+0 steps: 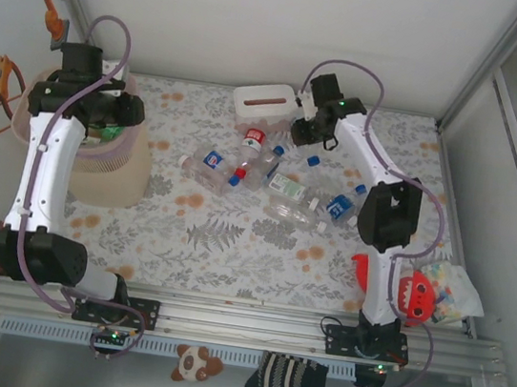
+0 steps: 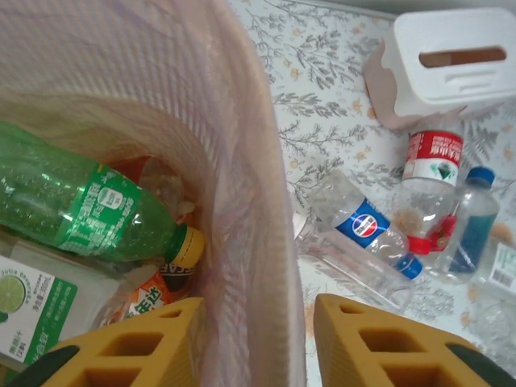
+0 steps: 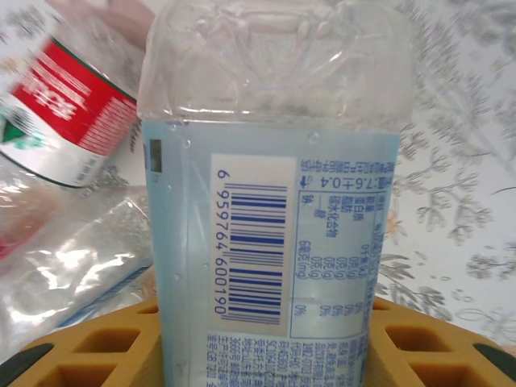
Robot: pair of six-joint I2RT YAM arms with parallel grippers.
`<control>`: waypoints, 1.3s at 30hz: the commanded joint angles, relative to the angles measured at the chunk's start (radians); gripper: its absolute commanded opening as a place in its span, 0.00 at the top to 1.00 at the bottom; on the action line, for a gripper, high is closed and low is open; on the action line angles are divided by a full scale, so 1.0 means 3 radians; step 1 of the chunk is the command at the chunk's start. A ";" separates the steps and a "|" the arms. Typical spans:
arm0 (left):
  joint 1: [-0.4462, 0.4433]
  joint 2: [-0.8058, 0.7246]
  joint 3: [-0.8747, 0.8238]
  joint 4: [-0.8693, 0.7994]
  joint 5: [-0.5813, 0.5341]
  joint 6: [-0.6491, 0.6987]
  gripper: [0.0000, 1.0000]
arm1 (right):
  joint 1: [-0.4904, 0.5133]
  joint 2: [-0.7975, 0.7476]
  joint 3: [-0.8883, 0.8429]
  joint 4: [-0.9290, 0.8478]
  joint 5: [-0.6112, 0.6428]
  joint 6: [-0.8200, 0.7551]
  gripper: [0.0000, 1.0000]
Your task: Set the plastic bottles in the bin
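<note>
The barcoded bottle [image 3: 270,242], well right of the bin [image 1: 111,178], is clamped across its body by your right tool [image 3: 266,355], likely for carrying over. Your left tool [image 2: 258,343] straddles the bin's wall, its pads narrowly parted. I cannot tell whether it pinches the wall.

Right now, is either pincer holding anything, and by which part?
Right pincer clamps a bottle round its labelled middle. Left pincer straddles the bin wall; a grip there cannot be told.

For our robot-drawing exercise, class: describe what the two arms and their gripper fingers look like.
Both the left arm and right arm have white shells, black joints and a looping lilac cable. The fingers are mustard-yellow blocks with square cut-outs.
</note>
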 commanded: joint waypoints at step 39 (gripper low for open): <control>-0.0563 0.0001 0.0415 -0.0076 0.0045 -0.0244 0.63 | -0.0023 -0.1752 -0.0726 0.0140 -0.0256 0.0418 0.57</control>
